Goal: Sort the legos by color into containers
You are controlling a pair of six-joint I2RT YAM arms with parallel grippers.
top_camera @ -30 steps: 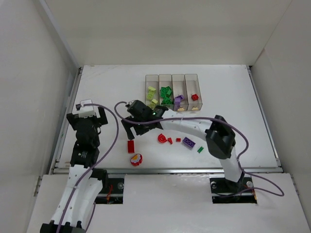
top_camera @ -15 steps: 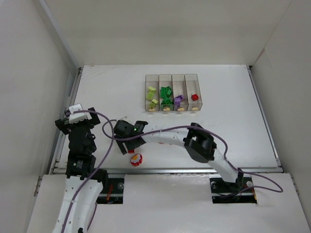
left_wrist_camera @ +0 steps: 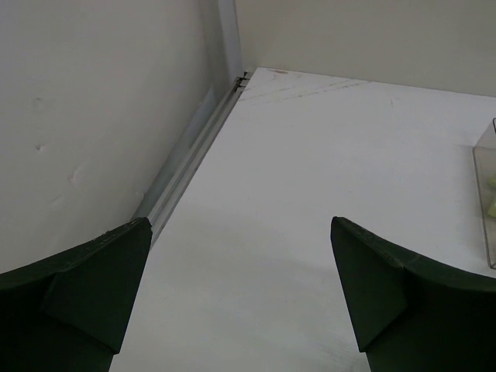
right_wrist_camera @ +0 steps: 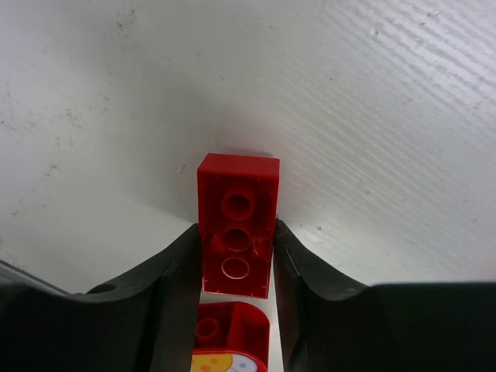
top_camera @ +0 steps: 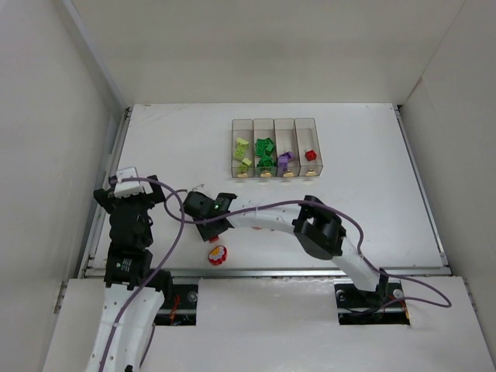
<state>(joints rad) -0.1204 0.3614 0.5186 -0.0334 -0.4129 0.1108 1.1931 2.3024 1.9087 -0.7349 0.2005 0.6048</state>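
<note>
One red brick (right_wrist_camera: 238, 182) is now clamped in the right hand (right_wrist_camera: 236, 232), whose jaws have just closed. It apparently still rests on the bench (top_camera: 372, 194), well apart from the containers (top_camera: 276, 122). Next comes the release. The left hand (left_wrist_camera: 240, 225) stands wide apart and empty.

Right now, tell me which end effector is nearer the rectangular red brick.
Right. The right end effector has its fingers pressed against both sides of the rectangular red brick. The left end effector stands open well off to the left, touching nothing.
</note>
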